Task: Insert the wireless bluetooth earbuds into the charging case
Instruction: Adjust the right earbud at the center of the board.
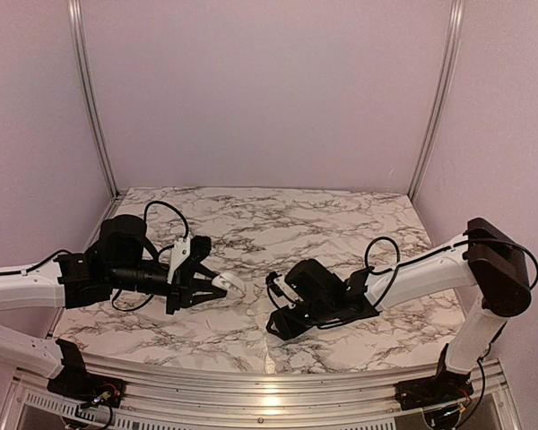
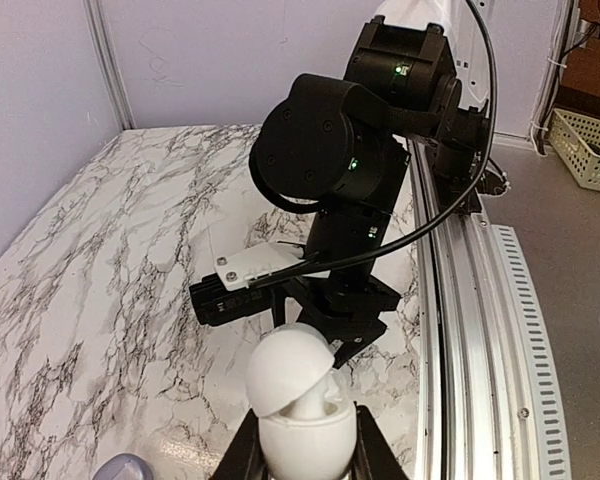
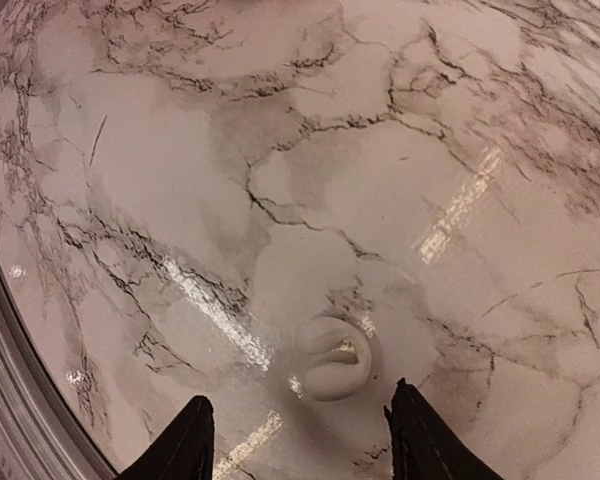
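We are looking into a small booth whose pale lavender walls (image 1: pixel 251 90) are closing in the back and both sides, with aluminium posts (image 1: pixel 88 98) running up the corners. Filling the bottom of it, a white surface (image 1: pixel 278 224) veined in grey and black like marble is catching streaks of lamp glare, and an aluminium rail (image 1: pixel 251 381) is edging its near side. In the left wrist view, a grey floor and a pale slatted basket (image 2: pixel 592 150) are showing beyond that rail. The left arm (image 1: pixel 36 287) is reaching in from the left and the right arm (image 1: pixel 430 269) from the right, both lying low over the near half of the surface. The left end effector (image 1: pixel 213 287) is clamping the charging case (image 2: pixel 295 375) by its lower shell, out over the surface, with the white lid standing open and tilted. Something pale is sitting in the case's mouth, but we are not able to tell what. The right end effector (image 1: pixel 274 306) is hanging close above the surface with its fingers (image 3: pixel 192 440) apart, gripping nothing. Just ahead of the gap between them, a small pale earbud (image 3: pixel 335 358) is lying on the surface, touching neither finger.
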You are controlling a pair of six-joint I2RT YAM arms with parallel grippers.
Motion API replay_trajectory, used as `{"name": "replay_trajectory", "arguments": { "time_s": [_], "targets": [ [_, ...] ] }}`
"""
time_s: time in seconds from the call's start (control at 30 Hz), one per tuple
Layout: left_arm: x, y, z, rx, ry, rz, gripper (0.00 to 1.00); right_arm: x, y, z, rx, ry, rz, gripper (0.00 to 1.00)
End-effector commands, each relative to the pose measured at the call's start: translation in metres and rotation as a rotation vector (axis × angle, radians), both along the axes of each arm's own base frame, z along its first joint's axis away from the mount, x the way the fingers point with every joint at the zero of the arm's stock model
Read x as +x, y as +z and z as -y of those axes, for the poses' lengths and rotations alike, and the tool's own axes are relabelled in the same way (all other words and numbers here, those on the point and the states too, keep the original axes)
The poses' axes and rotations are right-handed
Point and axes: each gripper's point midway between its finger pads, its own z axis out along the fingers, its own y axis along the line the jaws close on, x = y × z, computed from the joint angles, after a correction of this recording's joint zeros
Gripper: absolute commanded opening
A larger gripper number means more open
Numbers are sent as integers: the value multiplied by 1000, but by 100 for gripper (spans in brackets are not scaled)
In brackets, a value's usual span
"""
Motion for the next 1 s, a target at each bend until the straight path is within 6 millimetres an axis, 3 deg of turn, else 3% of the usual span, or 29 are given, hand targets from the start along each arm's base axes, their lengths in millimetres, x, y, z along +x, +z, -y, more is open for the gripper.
{"name": "replay_trajectory", "arguments": {
  "time_s": [0.0,0.13,0.57,0.97],
  "targets": [
    [10,14,-6,-55,52,22,0,1,4,-13,68,10,-12,54],
    [11,14,-6,-58,56,22,0,-6,8,-24,127,45,-45,53],
    [10,14,-6,-58,51,18,0,-22,-5,-31,133,60,-118,53],
    [10,14,-7,-59,49,17,0,-67,2,-67,184,153,-184,54]
  ]
}}
